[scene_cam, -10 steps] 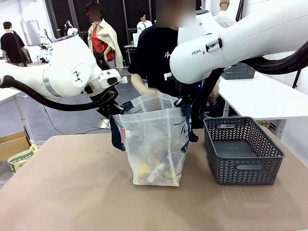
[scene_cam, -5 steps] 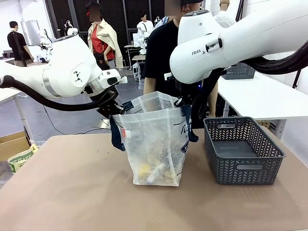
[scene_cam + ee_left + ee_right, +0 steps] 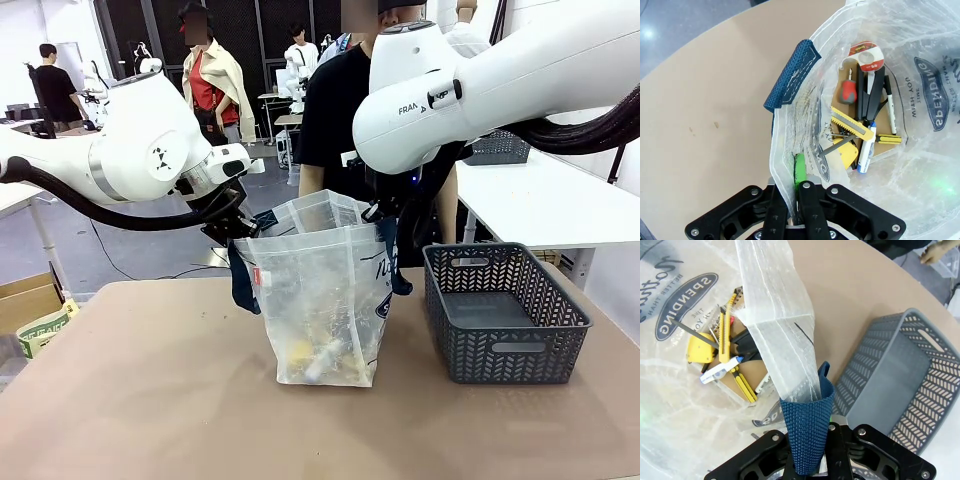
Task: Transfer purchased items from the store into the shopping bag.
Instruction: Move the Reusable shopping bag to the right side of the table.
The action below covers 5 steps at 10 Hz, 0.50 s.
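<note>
A robotics lab, by the look of it: two white robot arms over a brown counter, white tables behind, a cardboard box on the grey floor, people standing farther off.

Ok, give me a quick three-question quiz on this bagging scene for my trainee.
1. True or false: the basket is empty.
2. The right gripper is shut on: A) the shopping bag's navy handle; B) the basket's rim; C) a bottle.
3. Short answer: which gripper pinches the bag's translucent rim?
Key: 1 true; 2 A; 3 the left gripper.
</note>
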Tool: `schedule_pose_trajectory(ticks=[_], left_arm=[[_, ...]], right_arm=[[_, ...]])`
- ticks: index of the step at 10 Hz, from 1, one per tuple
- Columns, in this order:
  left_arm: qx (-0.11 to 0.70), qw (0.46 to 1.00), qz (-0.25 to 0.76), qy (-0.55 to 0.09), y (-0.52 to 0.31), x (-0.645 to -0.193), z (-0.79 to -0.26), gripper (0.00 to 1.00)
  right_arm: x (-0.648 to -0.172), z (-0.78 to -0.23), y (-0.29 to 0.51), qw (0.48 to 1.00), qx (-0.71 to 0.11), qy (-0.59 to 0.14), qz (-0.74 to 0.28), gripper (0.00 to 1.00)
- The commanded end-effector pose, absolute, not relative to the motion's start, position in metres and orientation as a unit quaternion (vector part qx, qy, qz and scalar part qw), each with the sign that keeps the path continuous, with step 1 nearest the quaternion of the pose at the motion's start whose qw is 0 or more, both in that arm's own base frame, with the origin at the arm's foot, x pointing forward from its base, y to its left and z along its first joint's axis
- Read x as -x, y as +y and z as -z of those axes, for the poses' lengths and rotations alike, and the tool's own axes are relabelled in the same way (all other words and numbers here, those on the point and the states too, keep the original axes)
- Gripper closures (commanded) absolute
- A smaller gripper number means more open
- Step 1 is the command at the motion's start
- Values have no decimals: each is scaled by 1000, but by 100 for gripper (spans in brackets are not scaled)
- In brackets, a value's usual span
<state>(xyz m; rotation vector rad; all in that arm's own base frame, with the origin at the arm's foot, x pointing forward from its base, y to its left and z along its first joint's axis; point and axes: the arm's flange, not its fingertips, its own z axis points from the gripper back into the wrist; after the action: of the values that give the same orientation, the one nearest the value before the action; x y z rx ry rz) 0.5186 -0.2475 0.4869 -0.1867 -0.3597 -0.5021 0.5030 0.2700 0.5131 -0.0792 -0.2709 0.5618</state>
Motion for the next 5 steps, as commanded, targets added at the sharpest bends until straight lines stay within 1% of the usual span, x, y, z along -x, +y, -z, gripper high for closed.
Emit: schedule_pose_trajectory(ticks=[1, 5], left_arm=[[98, 949, 241, -177, -246, -518, -488, 100], [98, 949, 241, -177, -246, -518, -488, 100]], right_arm=[[-503, -516, 269, 951, 39, -136, -276, 100], [-503, -516, 269, 951, 39, -136, -276, 100]])
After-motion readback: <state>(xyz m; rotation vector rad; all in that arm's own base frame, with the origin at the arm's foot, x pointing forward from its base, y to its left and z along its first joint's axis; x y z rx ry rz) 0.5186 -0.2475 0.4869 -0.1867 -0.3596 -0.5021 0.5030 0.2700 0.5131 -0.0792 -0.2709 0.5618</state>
